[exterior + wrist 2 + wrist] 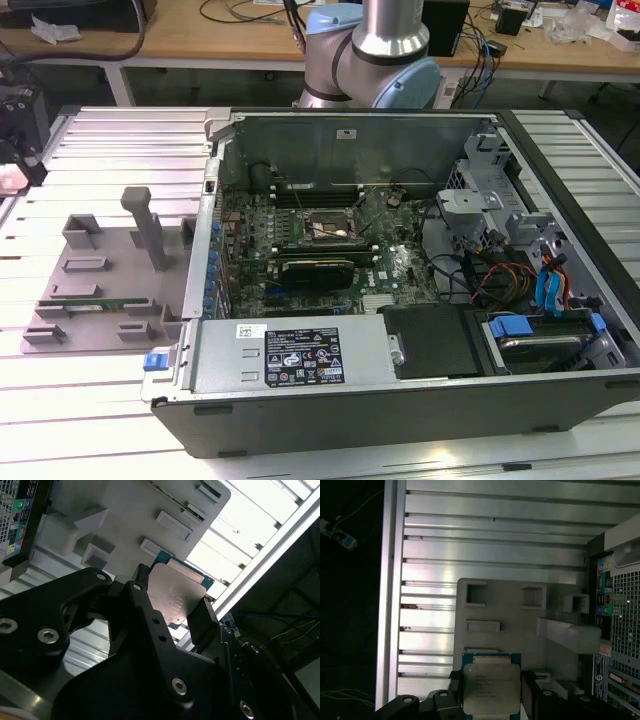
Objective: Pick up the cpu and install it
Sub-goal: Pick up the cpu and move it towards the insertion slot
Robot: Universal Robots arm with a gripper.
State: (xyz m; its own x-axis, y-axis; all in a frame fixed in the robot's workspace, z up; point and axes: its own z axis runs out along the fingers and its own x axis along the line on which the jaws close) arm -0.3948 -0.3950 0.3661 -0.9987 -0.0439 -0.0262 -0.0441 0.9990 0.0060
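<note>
Black end effector (175, 605) grips the cpu (178, 596), fingers (142, 597) clamped against two opposite edges, silver top facing out in both wrist views. Behind it lies a grey tray (520, 625) on the ribbed metal tabletop (495, 550), beside the open computer case (350, 135) with its motherboard socket (325, 228).

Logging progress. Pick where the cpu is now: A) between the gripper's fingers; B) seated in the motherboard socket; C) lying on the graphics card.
A: in the first wrist view the cpu is clamped on two sides by the gripper, outside the computer case.
</note>
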